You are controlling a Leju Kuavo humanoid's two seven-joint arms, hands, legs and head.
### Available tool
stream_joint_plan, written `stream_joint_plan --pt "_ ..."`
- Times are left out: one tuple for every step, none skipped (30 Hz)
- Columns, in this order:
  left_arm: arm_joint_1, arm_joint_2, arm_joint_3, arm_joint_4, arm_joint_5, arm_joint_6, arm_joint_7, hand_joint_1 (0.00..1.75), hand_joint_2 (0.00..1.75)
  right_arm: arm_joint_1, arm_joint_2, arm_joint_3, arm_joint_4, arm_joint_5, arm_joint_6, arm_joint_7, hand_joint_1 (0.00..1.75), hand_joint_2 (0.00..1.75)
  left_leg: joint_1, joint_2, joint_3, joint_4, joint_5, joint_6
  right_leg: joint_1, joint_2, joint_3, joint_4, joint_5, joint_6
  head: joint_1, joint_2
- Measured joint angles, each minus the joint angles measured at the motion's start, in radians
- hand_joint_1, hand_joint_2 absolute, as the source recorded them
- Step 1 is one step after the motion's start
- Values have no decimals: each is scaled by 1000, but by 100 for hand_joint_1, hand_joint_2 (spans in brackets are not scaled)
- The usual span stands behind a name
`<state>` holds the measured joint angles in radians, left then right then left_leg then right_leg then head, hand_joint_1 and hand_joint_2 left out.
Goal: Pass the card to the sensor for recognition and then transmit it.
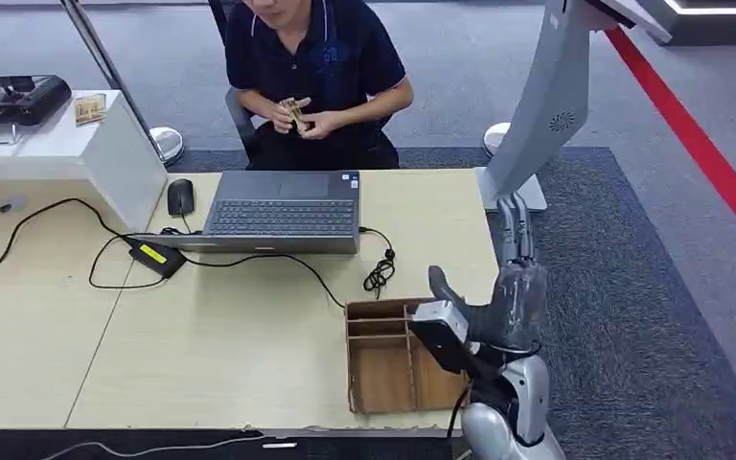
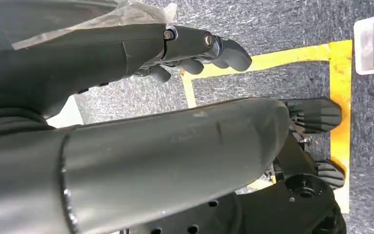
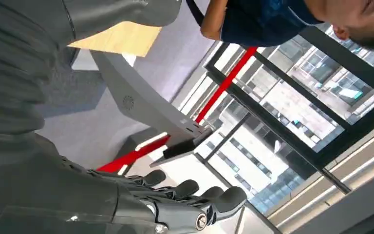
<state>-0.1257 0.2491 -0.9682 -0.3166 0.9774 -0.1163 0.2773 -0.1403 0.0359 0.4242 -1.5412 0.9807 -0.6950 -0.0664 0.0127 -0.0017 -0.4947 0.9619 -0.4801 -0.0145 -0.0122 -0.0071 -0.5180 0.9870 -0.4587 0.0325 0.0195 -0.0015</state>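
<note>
A seated person across the table holds a few small wooden cards (image 1: pixel 295 113) in both hands. My right hand (image 1: pixel 516 278) is raised beside the table's right edge, above the wooden box (image 1: pixel 393 369), with its fingers (image 1: pixel 515 225) stretched forward and nothing in it. In the right wrist view the right hand (image 3: pixel 175 202) is bare, and the grey sensor stand (image 3: pixel 146 109) rises beyond it. That sensor stand (image 1: pixel 548 105) is on the carpet at the table's far right corner. My left hand (image 2: pixel 195 46) hangs over the floor, fingers loosely bent, holding nothing.
A laptop (image 1: pixel 283 213), a mouse (image 1: pixel 180 195) and black cables (image 1: pixel 249 261) lie on the wooden table (image 1: pixel 201 355). A white cabinet (image 1: pixel 67 153) with a black device (image 1: pixel 14 96) and more cards (image 1: pixel 89 108) stands at the far left. Red tape (image 1: pixel 700 144) runs along the floor beside the carpet.
</note>
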Motion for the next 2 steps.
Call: stream_joint_plan --pt "0 0 0 0 2 1 0 0 0 7 1 -5 0 -14 0 2 0 175 0 0 0 0 0 0 0 0 0 0 0 0 0 0" --pt "0 0 0 0 4 5 0 0 0 17 1 -9 0 -24 0 4 0 175 0 0 0 0 0 0 0 0 0 0 0 0 0 0"
